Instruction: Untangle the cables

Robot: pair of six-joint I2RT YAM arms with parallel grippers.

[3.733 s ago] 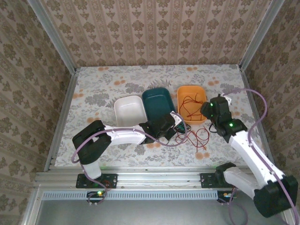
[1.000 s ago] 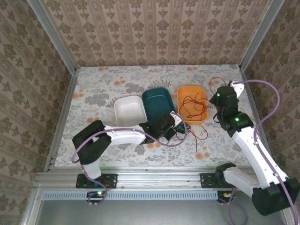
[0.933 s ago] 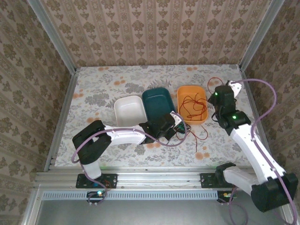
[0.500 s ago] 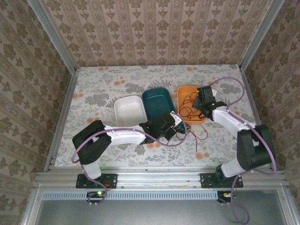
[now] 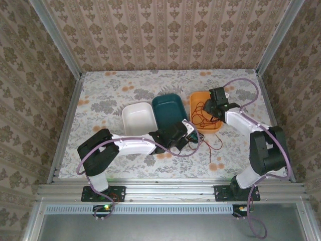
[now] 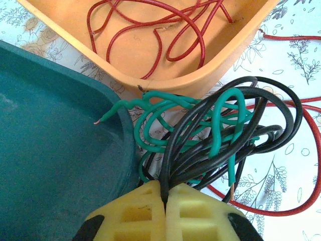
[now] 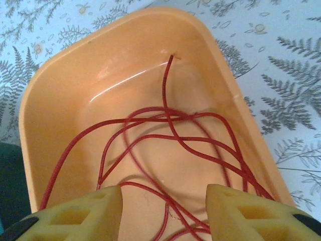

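Thin red cable [image 7: 165, 85] lies coiled loose in orange plastic tray [image 7: 125, 47], loops running along the tray's length, cut end toward far wall. Black cables [image 6: 167, 165] and green cable [image 6: 214, 135] are knotted beside teal tray [image 6: 50, 130], fanning away from left gripper [image 6: 165, 193], which is clamped on the black strands. Likely light, limp, springy; pinch a free end. Right gripper [image 7: 163, 201] hangs over the orange tray, jaws apart.

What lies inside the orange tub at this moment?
Loops of red cable lie in the orange tub; I see nothing else there. The right gripper, open above it, covers the right part of its floor.
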